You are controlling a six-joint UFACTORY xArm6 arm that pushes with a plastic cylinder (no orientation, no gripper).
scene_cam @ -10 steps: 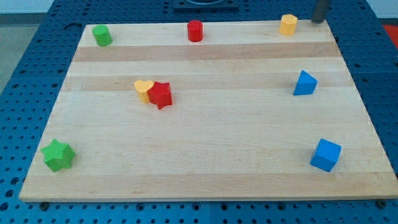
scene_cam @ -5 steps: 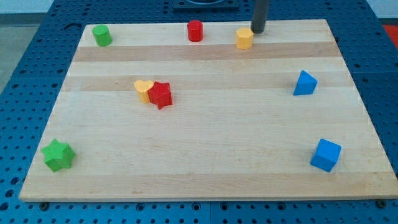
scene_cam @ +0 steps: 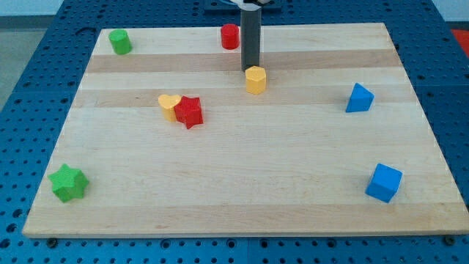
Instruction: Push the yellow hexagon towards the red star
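The yellow hexagon (scene_cam: 255, 79) stands on the wooden board, a little right of centre in the upper half. My tip (scene_cam: 250, 70) is at the hexagon's upper left edge, touching or nearly touching it. The red star (scene_cam: 189, 111) lies to the hexagon's lower left, about a hand's width away. A yellow heart (scene_cam: 169, 105) sits tight against the star's left side.
A red cylinder (scene_cam: 230, 36) is just left of the rod near the top edge. A green cylinder (scene_cam: 120, 42) is at the top left, a green star (scene_cam: 68, 183) at the bottom left. A blue triangle (scene_cam: 358, 98) and a blue cube (scene_cam: 384, 182) are at the right.
My tip has swept from the view's top right corner leftward and down. The yellow hexagon has been pushed with it from the top right edge to just right of centre.
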